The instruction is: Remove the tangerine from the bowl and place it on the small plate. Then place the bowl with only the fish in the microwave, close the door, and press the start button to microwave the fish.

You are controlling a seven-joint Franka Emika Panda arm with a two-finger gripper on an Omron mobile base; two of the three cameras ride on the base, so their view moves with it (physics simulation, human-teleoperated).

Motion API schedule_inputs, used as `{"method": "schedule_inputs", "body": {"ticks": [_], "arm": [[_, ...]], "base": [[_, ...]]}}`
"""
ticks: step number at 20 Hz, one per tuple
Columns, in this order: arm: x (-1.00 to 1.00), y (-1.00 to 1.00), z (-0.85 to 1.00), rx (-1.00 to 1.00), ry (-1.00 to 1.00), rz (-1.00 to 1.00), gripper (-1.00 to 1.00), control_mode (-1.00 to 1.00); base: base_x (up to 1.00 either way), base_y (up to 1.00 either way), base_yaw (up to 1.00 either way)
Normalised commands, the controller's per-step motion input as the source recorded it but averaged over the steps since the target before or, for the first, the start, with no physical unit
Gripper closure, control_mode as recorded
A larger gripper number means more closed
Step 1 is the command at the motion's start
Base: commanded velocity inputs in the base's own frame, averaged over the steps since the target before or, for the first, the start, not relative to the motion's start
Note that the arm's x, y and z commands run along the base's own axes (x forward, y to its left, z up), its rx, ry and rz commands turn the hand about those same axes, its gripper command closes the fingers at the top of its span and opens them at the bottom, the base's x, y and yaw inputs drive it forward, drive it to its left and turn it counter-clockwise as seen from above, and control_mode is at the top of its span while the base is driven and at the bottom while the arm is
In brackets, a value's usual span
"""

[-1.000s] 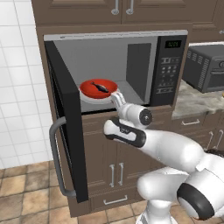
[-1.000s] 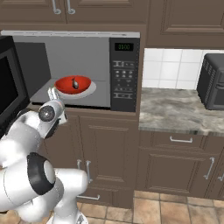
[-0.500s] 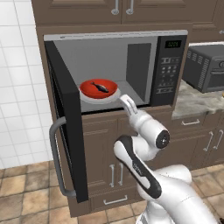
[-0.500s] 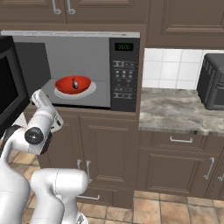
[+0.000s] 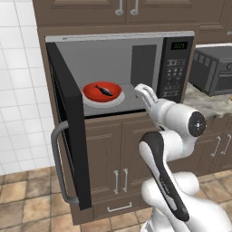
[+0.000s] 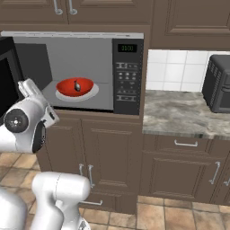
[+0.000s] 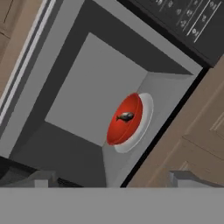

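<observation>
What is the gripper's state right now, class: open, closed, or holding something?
Gripper: open, holding nothing, outside the microwave; the bowl with the fish sits inside.

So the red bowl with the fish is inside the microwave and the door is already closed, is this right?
Not quite. The red bowl with the fish does sit inside the microwave, but the door is wide open, swung out to the left, as the left base view shows.
</observation>
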Motion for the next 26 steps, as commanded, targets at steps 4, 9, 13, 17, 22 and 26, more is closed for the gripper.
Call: {"method": "schedule_inputs", "body": {"ticks": [4, 9, 13, 17, 22, 26], "arm": [[-0.95, -0.04, 0.16, -0.18, 0.2, 0.0, -1.0, -1.0], [-0.97, 0.13, -0.36, -0.33, 0.25, 0.11, -1.0, -1.0], [-1.0, 0.01, -0.23, -0.35, 0.2, 0.19, -1.0, -1.0], [-0.95, 0.06, -0.02, -0.4, 0.07, 0.2, -1.0, -1.0], [-0.74, 0.49, -0.02, -0.44, 0.0, 0.26, -1.0, -1.0], [-0.93, 0.55, -0.3, -0.38, -0.07, 0.23, -1.0, -1.0]], "base": [[0.0, 0.0, 0.0], [0.0, 0.0, 0.0], [0.0, 0.0, 0.0], [0.0, 0.0, 0.0], [0.0, 0.0, 0.0], [0.0, 0.0, 0.0]]}}
